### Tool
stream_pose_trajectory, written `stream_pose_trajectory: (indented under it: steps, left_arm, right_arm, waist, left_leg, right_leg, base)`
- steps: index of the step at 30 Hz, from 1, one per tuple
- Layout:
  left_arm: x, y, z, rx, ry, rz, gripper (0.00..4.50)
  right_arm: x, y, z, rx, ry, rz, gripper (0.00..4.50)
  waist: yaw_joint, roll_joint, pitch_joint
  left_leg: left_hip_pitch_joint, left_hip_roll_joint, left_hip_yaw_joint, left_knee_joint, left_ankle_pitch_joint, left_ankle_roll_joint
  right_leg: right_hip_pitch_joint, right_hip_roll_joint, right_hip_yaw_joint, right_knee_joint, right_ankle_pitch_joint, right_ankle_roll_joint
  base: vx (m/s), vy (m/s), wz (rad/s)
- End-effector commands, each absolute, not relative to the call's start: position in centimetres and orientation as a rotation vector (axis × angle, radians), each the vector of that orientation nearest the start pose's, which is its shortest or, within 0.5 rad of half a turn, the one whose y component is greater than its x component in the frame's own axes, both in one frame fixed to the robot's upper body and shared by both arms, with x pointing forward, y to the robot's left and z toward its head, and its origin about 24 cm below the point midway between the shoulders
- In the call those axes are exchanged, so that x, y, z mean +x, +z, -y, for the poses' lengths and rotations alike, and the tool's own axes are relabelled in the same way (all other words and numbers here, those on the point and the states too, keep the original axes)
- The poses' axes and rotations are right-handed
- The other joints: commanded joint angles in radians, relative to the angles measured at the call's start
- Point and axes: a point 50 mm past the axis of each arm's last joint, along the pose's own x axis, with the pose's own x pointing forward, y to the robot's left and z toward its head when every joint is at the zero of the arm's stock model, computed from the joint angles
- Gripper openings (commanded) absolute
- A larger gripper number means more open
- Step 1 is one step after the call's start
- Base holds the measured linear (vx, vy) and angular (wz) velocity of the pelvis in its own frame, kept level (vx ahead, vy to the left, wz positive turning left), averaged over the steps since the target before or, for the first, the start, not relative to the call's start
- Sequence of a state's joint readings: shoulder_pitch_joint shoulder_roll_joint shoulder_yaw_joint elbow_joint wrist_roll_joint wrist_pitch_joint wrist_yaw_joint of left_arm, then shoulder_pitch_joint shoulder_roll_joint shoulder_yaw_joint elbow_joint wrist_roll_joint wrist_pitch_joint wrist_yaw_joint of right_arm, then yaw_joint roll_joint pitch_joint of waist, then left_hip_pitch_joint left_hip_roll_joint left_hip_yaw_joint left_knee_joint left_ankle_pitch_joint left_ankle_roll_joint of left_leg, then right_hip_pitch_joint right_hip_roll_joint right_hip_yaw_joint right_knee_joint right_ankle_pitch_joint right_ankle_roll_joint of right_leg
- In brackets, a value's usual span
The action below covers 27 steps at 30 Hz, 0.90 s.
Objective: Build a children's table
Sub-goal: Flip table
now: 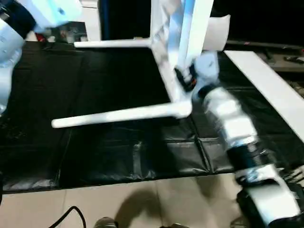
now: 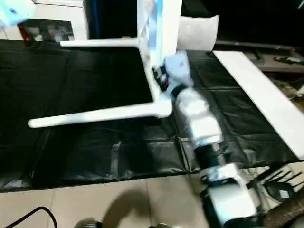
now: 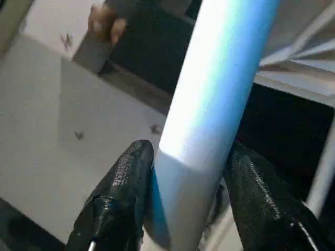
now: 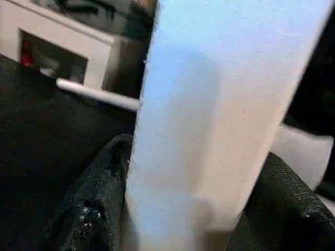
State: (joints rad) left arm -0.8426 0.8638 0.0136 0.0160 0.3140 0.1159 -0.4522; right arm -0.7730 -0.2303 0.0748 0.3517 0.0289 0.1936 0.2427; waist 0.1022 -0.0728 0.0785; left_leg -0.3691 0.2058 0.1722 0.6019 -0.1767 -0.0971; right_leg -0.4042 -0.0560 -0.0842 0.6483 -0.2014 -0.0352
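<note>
- Broadly, a worktop (image 1: pixel 95 156) draped in black plastic sheeting spans the scene, with pale floor tiles (image 1: pixel 142 204) in front of it.
- Above it, the white plastic square tabletop (image 1: pixel 173 28) stands tipped on edge, ribbed underside showing.
- Two long white tube legs stick out sideways from its corner sockets: a near leg (image 1: pixel 118 115) low over the sheeting, a far leg (image 1: pixel 111 43) behind.
- A flat white board (image 1: pixel 270 90) lies along the worktop's right side.
- The right gripper (image 1: pixel 185 78), on its silver forearm, has its black fingers (image 4: pixel 99 204) clamped on the tabletop's edge.
- The left gripper (image 3: pixel 191 209) has its black fingers (image 3: pixel 123 193) closed round another white tube leg (image 3: pixel 214 104).
</note>
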Motion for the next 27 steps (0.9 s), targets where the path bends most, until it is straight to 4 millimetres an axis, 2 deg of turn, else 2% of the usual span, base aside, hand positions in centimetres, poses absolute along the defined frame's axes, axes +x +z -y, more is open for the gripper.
stream_pose_trajectory:
  steps: [1, 3, 4, 6, 7, 8, 9, 10, 11, 12, 13, 14, 15, 16, 18, 21, 23, 26, 27]
  left_arm:
    - [32.0, 30.6, -27.8, 1.03, 0.053, 0.215, 1.99]
    - [32.1, 30.1, -27.9, 1.005, 0.038, 0.182, 1.97]
    - [32.1, 29.2, -28.3, 0.955, 0.027, 0.125, 1.92]
    - [32.1, 28.8, -28.7, 0.928, 0.022, 0.09, 1.87]
    - [32.1, 28.7, -28.8, 0.914, 0.018, 0.081, 1.85]
    - [32.1, 28.7, -28.8, 0.914, 0.018, 0.081, 1.84]
    - [32.2, 28.4, -28.9, 0.863, 0.009, 0.071, 1.82]
    - [32.2, 28.1, -29.0, 0.8, -0.007, 0.064, 1.8]
    - [32.4, 27.7, -28.8, 0.7, -0.035, 0.063, 1.78]
    - [32.5, 27.4, -28.6, 0.634, -0.056, 0.063, 1.77]
    - [32.6, 27.1, -28.3, 0.573, -0.073, 0.064, 1.77]
    - [32.6, 26.9, -28.0, 0.54, -0.082, 0.064, 1.77]
    - [32.6, 26.9, -28.0, 0.534, -0.084, 0.065, 1.77]
    - [32.7, 26.8, -27.6, 0.501, -0.092, 0.068, 1.77]
    - [32.7, 26.7, -27.5, 0.478, -0.095, 0.069, 1.77]
    - [32.6, 26.5, -27.5, 0.446, -0.095, 0.061, 1.77]
    - [32.5, 26.4, -27.6, 0.427, -0.089, 0.058, 1.77]
    - [32.5, 26.4, -27.6, 0.422, -0.088, 0.057, 1.77]
    - [32.5, 26.4, -27.6, 0.415, -0.089, 0.064, 1.77]
  right_arm:
    - [36.9, 21.0, 13.7, -0.377, 0.397, 0.263, 2.59]
    - [36.7, 21.9, 13.9, -0.376, 0.415, 0.278, 2.59]
    - [36.4, 23.4, 14.3, -0.376, 0.474, 0.29, 2.59]
    - [36.2, 24.4, 14.6, -0.384, 0.517, 0.293, 2.59]
    - [36.2, 24.6, 14.7, -0.387, 0.526, 0.295, 3.15]
    - [36.2, 24.6, 14.7, -0.387, 0.526, 0.295, 3.29]
    - [36.1, 25.1, 14.8, -0.398, 0.556, 0.296, 3.29]
    - [36.0, 25.5, 14.9, -0.405, 0.593, 0.299, 3.35]
    - [36.0, 25.7, 15.0, -0.417, 0.633, 0.305, 3.52]
    - [36.0, 25.8, 15.0, -0.425, 0.658, 0.308, 3.68]
    - [36.0, 25.8, 15.1, -0.459, 0.671, 0.317, 3.75]
    - [36.1, 25.7, 15.1, -0.484, 0.678, 0.321, 3.78]
    - [36.1, 25.7, 15.1, -0.488, 0.679, 0.323, 3.81]
    - [36.2, 25.5, 15.1, -0.508, 0.685, 0.329, 4.02]
    - [36.2, 25.5, 15.1, -0.507, 0.686, 0.337, 4.14]
    - [36.3, 25.9, 15.1, -0.487, 0.662, 0.379, 4.24]
    - [36.2, 26.6, 15.2, -0.47, 0.621, 0.454, 4.47]
    - [36.2, 26.8, 15.3, -0.467, 0.616, 0.47, 4.5]
    - [36.2, 27.3, 15.7, -0.427, 0.577, 0.507, 4.5]
  waist:
    - [0.002, 0.007, -0.078]
    - [0.006, 0.01, -0.074]
    - [0.01, 0.012, -0.074]
    - [0.013, 0.013, -0.073]
    - [0.015, 0.013, -0.07]
    - [0.017, 0.014, -0.069]
    - [0.017, 0.02, -0.069]
    - [0.021, 0.018, -0.067]
    - [0.02, 0.021, -0.066]
    - [0.022, 0.019, -0.068]
    - [0.021, 0.015, -0.067]
    - [0.02, 0.014, -0.067]
    - [0.021, 0.011, -0.061]
    - [0.021, 0.014, -0.061]
    - [0.022, 0.015, -0.063]
    - [0.024, 0.016, -0.066]
    - [0.027, 0.019, -0.068]
    - [0.03, 0.021, -0.069]
    - [0.032, 0.026, -0.069]
  left_leg:
    - [0.012, 0.025, -0.004, -0.062, -0.106, -0.055]
    - [0.015, 0.025, -0.003, -0.063, -0.119, -0.051]
    - [0.019, 0.026, -0.003, -0.063, -0.137, -0.05]
    - [0.021, 0.027, -0.004, -0.065, -0.155, -0.047]
    - [0.021, 0.027, -0.004, -0.065, -0.179, -0.048]
    - [0.023, 0.026, -0.004, -0.065, -0.194, -0.048]
    - [0.024, 0.026, -0.005, -0.065, -0.223, -0.051]
    - [0.024, 0.026, -0.006, -0.066, -0.245, -0.044]
    - [0.022, 0.024, -0.008, -0.067, -0.25, -0.043]
    - [0.026, 0.025, -0.009, -0.067, -0.261, -0.045]
    - [0.024, 0.024, -0.01, -0.067, -0.268, -0.04]
    - [0.024, 0.023, -0.01, -0.065, -0.271, -0.039]
    - [0.03, 0.019, -0.008, -0.063, -0.283, -0.028]
    - [0.033, 0.018, -0.009, -0.061, -0.292, -0.022]
    - [0.036, 0.016, -0.011, -0.061, -0.298, -0.018]
    - [0.035, 0.019, -0.013, -0.063, -0.305, -0.017]
    - [0.037, 0.019, -0.013, -0.063, -0.309, -0.017]
    - [0.041, 0.02, -0.013, -0.064, -0.322, -0.016]
    - [0.04, 0.021, -0.015, -0.067, -0.326, -0.018]
  right_leg:
    - [0.054, -0.084, 0.068, -0.062, -0.105, -0.121]
    - [0.049, -0.083, 0.068, -0.066, -0.136, -0.117]
    - [0.047, -0.083, 0.068, -0.069, -0.167, -0.111]
    - [0.046, -0.083, 0.067, -0.073, -0.2, -0.109]
    - [0.043, -0.084, 0.067, -0.078, -0.237, -0.103]
    - [0.041, -0.084, 0.066, -0.081, -0.262, -0.098]
    - [0.041, -0.085, 0.065, -0.084, -0.294, -0.096]
    - [0.041, -0.087, 0.065, -0.09, -0.326, -0.086]
    - [0.043, -0.088, 0.065, -0.092, -0.344, -0.083]
    - [0.042, -0.09, 0.062, -0.097, -0.375, -0.084]
    - [0.043, -0.09, 0.06, -0.101, -0.407, -0.077]
    - [0.042, -0.092, 0.06, -0.102, -0.423, -0.077]
    - [0.034, -0.09, 0.058, -0.113, -0.482, -0.061]
    - [0.032, -0.093, 0.057, -0.119, -0.529, -0.053]
    - [0.031, -0.091, 0.053, -0.123, -0.561, -0.042]
    - [0.031, -0.09, 0.05, -0.122, -0.55, -0.039]
    - [0.028, -0.091, 0.05, -0.123, -0.539, -0.043]
    - [0.026, -0.088, 0.049, -0.12, -0.515, -0.053]
    - [0.028, -0.089, 0.051, -0.118, -0.5, -0.058]
  base:
    - [0.0, 0.0, 0.0]
    - [0.0, 0.0, 0.0]
    - [0.0, 0.0, 0.0]
    - [0.0, 0.0, 0.0]
    - [0.0, 0.0, 0.0]
    - [0.0, 0.0, 0.0]
    - [0.0, 0.0, 0.0]
    - [0.0, 0.0, 0.0]
    - [0.0, 0.0, 0.0]
    - [0.0, 0.0, 0.0]
    - [0.0, 0.0, 0.0]
    - [0.0, 0.0, 0.0]
    - [0.0, 0.0, 0.0]
    - [0.0, 0.0, 0.0]
    - [0.0, 0.0, 0.0]
    - [0.0, 0.0, 0.0]
    - [0.0, 0.0, 0.0]
    - [0.0, 0.0, 0.0]
    - [0.0, 0.0, 0.0]
